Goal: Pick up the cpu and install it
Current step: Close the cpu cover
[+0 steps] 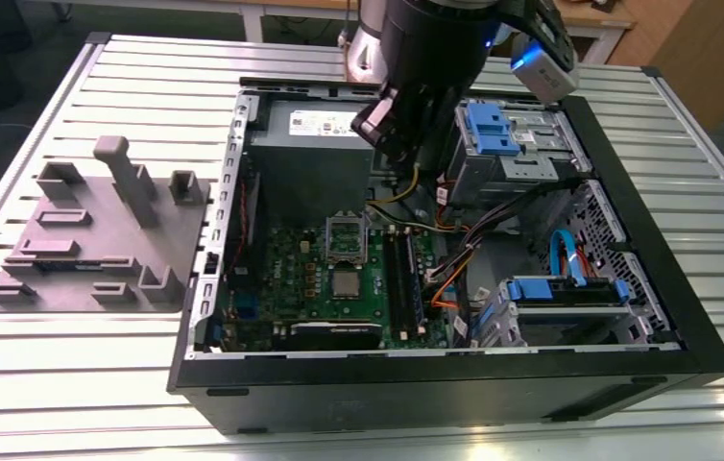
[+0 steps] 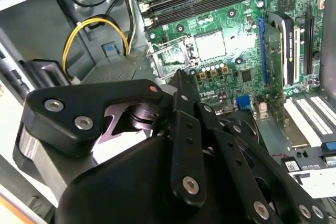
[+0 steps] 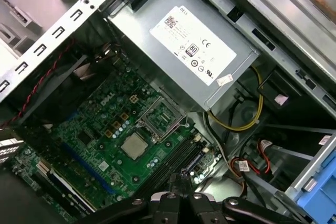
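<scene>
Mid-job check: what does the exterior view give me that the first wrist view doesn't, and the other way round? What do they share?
Exterior view: the arm above the open case, the case's black outer wall, and a blue cable by the lower drive cage. First wrist view: a small tagged plug on red and black wires. Both: the cpu lying flat on the green board beside an open metal frame, the grey metal box, yellow cables.

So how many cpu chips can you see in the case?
1. The cpu lies on the green board, next to the open metal socket frame; the arm could hide others.
</scene>
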You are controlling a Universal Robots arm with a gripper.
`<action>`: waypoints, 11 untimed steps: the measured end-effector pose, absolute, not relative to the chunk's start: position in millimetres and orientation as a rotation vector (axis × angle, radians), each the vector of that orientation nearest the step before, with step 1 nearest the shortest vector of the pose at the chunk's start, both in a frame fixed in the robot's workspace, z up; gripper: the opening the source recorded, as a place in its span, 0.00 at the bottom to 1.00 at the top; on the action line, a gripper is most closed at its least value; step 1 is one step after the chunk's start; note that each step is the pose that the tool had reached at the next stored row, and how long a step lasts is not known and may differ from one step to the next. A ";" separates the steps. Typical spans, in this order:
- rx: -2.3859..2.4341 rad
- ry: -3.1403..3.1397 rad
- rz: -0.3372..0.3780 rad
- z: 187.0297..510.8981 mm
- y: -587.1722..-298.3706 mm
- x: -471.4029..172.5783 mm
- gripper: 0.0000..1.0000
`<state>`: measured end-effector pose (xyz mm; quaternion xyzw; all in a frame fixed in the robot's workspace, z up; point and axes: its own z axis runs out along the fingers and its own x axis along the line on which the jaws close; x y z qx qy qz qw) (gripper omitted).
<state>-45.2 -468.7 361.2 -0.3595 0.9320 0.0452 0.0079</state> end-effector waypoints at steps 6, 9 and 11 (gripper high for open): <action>-1.124 2.913 0.141 357.8 -469.6 -45.2 0.10; -1.124 2.913 0.141 356.5 -470.3 -45.2 0.10; -1.124 2.913 0.141 356.3 -470.3 -45.2 0.10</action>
